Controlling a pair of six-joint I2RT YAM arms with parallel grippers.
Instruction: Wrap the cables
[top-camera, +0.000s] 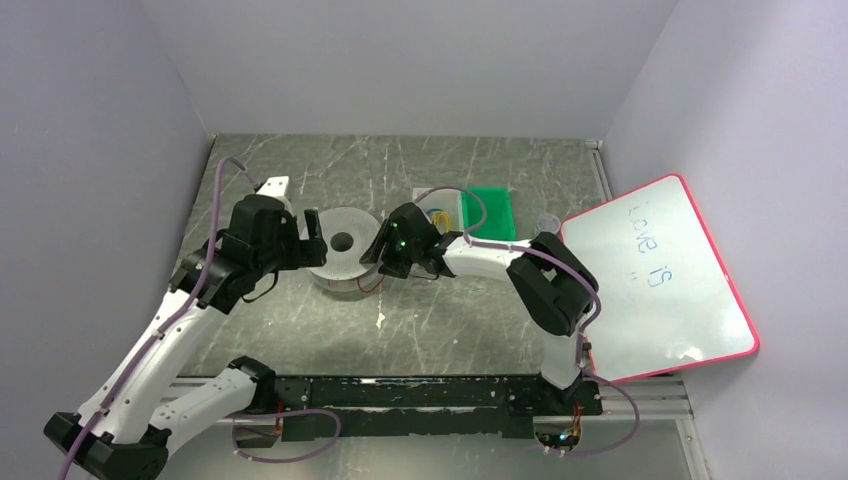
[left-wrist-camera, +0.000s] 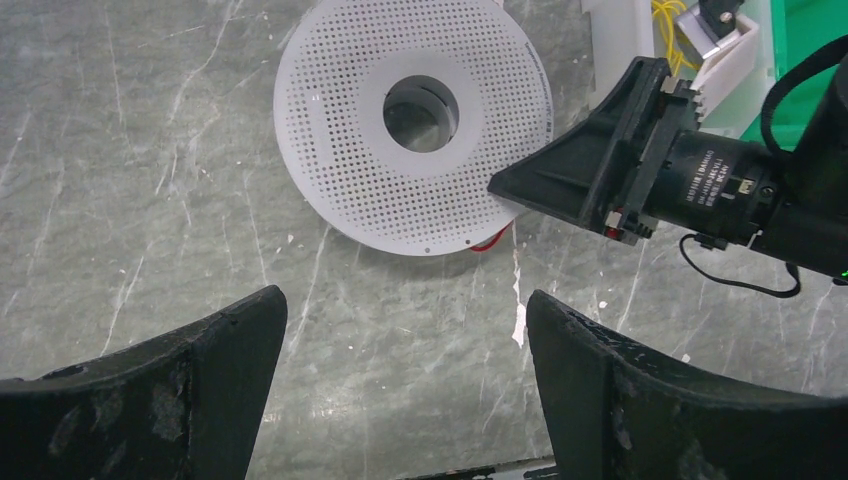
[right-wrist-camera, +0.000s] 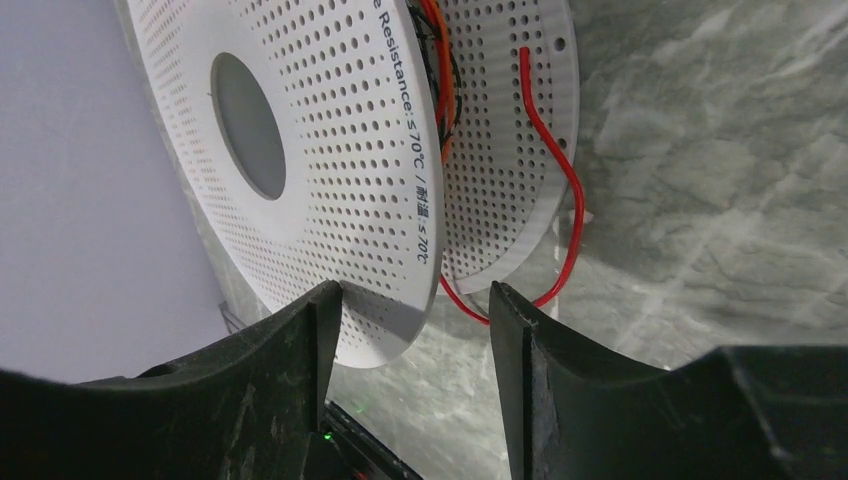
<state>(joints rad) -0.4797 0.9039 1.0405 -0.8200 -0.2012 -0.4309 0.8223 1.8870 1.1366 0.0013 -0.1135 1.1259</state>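
Left gripper (left-wrist-camera: 402, 305): is hanging released, jaws spread wide, holding nothing, just left of the spool.
Right gripper (right-wrist-camera: 415, 295): is standing part open at the spool's right edge, its fingers straddling the rim of the top disc. One finger is touching that rim and the other is sitting clear of it, so nothing is being clamped.
Surface (top-camera: 450, 320): grey and marbled, is carrying everything below.
Spool (left-wrist-camera: 330, 130): white and perforated, with two discs around a hollow hub, is lying flat between the two grippers.
Red cable (right-wrist-camera: 560, 170): is running across the lower disc, looping out past its rim and curving back under the top disc. The loop is showing in the gap between the right gripper's fingers.
Orange cable (right-wrist-camera: 437, 50): is sitting wound between the two discs, near the hub, with a darker strand beside it.
Box (top-camera: 422, 200): white, is sitting behind the spool and to its right, apart from it.
Yellow cable (left-wrist-camera: 665, 25): is lying bunched inside the box.
Green tray (top-camera: 490, 212): is sitting against the box's right side.
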